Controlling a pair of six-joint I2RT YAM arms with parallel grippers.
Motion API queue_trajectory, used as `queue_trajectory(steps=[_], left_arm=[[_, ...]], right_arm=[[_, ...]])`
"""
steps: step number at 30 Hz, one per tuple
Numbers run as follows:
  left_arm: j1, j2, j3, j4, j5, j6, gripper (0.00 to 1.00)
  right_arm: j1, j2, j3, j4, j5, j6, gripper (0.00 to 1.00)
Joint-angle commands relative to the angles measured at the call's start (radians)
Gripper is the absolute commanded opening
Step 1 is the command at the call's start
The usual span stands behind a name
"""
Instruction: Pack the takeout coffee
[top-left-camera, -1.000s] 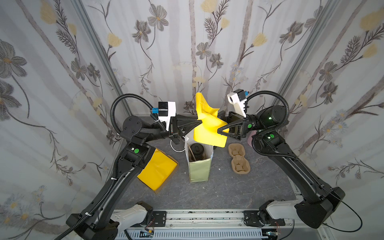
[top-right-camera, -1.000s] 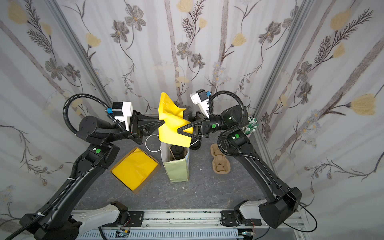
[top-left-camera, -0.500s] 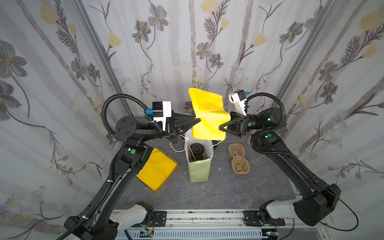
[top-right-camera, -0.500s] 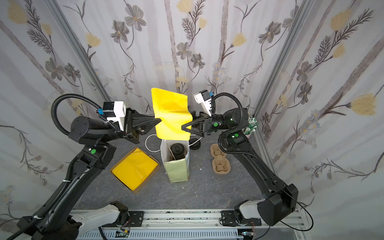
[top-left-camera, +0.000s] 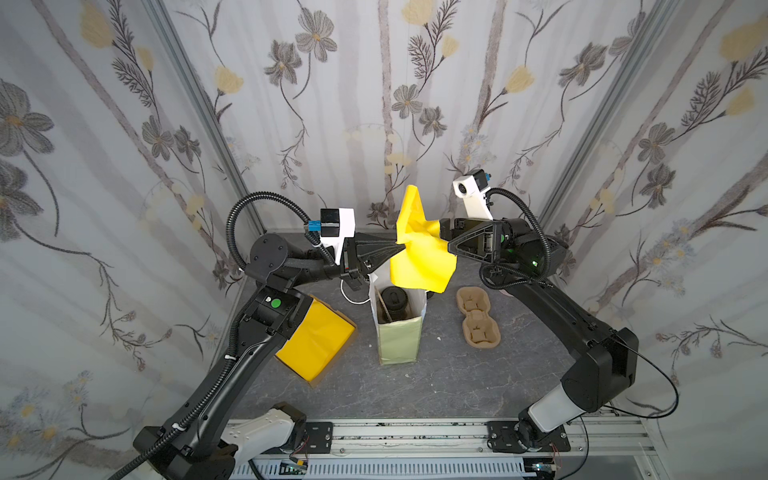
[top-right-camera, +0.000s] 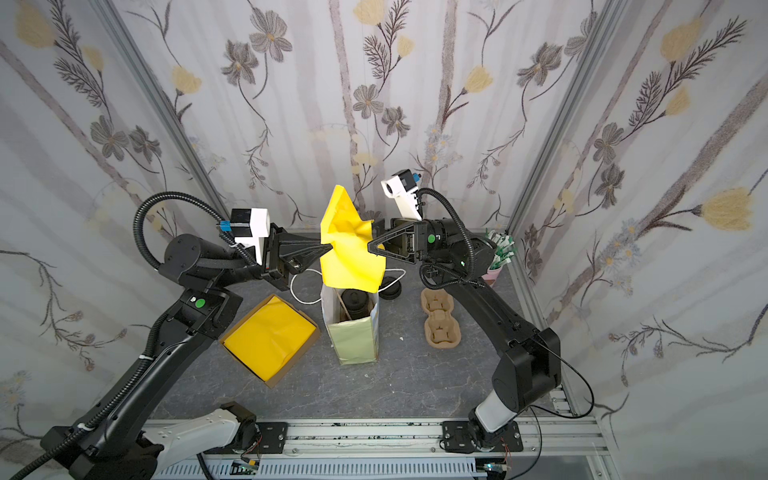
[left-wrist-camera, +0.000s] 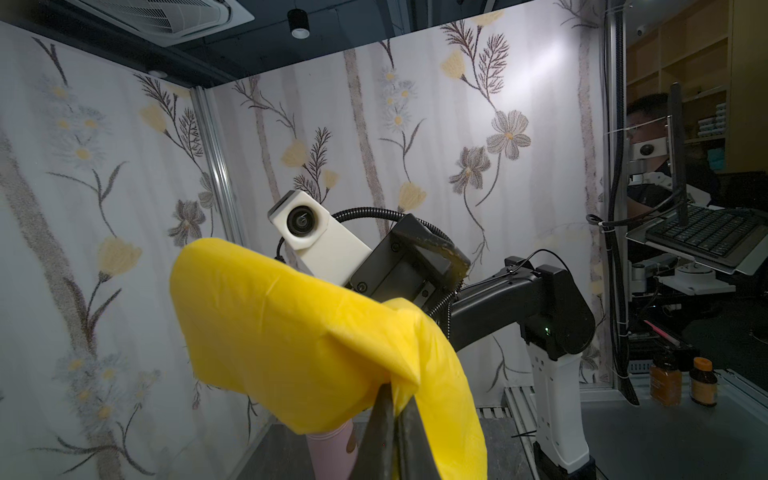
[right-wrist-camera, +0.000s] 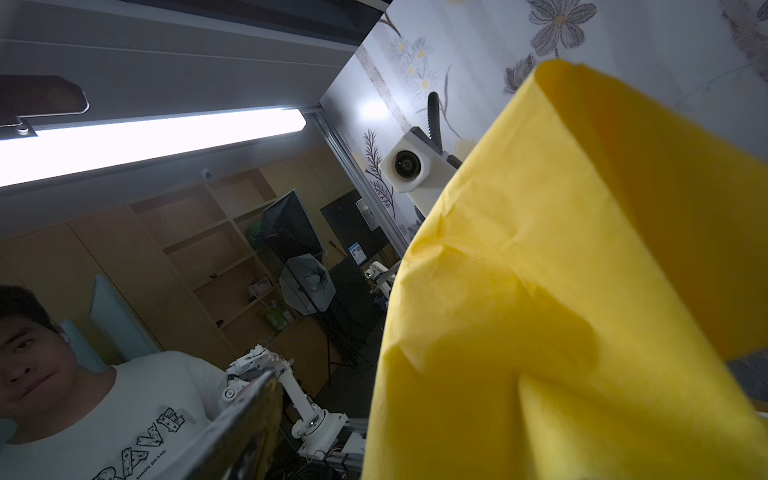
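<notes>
**Tissue sheet poised over the open bag: hazards and surroundings**

The takeout coffee (top-left-camera: 395, 300), a black cup under its domed lid, stands upright inside the paper bag (top-left-camera: 399, 338) at the middle of the counter (top-left-camera: 457, 386). Above it your arms meet at a yellow tissue sheet (top-left-camera: 419, 266). The left pincer (top-left-camera: 401, 248) is pressed together on the sheet's edge. The right pincer (top-left-camera: 448, 239) stands spread. In the right wrist view one finger (right-wrist-camera: 245, 419) is clear of the paper and the other is hidden behind it, so the sheet appears to hang from the left alone.

Likely faults:
- (a) Close the right pincer short of the paper and the sheet will dangle from one pinch and may swing past the bag mouth.
- (b) Pull the arms apart and the thin tissue may tear.
- (c) The bag is tall, light and unsupported; pressing down off-centre could tip it, cup included.
- (d) In both top views the sheet overhangs the bag's back rim, so you judge the mouth partly blind.

Surroundings:
- A cardboard box of yellow sheets (top-right-camera: 270, 336) lies near the left edge, under the left arm.
- A pulp cup carrier (top-left-camera: 477, 318) lies toward the right edge.
- A loose black lid (top-right-camera: 390, 289) sits just to the right of the bag.
- A pink cup of sachets (top-right-camera: 494, 272) fills the back right corner.

None appears to block the descent.
</notes>
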Motion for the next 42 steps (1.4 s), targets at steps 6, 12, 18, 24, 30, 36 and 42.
queue_trajectory(steps=[6, 12, 18, 24, 30, 36, 42], left_arm=[[0.001, -0.042, -0.063, 0.027, -0.073, 0.022, 0.00], [0.003, -0.073, -0.107, 0.026, -0.116, 0.020, 0.00], [0.004, -0.093, -0.143, 0.024, -0.153, 0.012, 0.00], [0.004, -0.130, -0.185, 0.023, -0.238, 0.027, 0.03], [0.006, -0.095, -0.115, 0.017, -0.115, 0.019, 0.00], [0.008, -0.077, -0.096, 0.010, -0.091, 0.007, 0.00], [0.008, -0.051, -0.065, 0.010, -0.079, 0.010, 0.00]], right_arm=[[-0.017, -0.010, -0.033, 0.118, 0.012, 0.034, 0.40], [-0.048, -0.029, -0.060, 0.022, 0.019, -0.041, 0.14], [-0.064, -0.089, -0.092, -0.210, 0.029, -0.254, 0.00], [-0.061, -0.217, -0.013, -1.164, 0.097, -1.029, 0.00], [-0.080, -0.199, 0.100, -1.575, 0.107, -1.306, 0.82], [-0.087, -0.205, 0.089, -1.536, 0.110, -1.278, 0.92], [-0.024, -0.200, 0.023, -1.285, 0.016, -1.104, 0.95]])
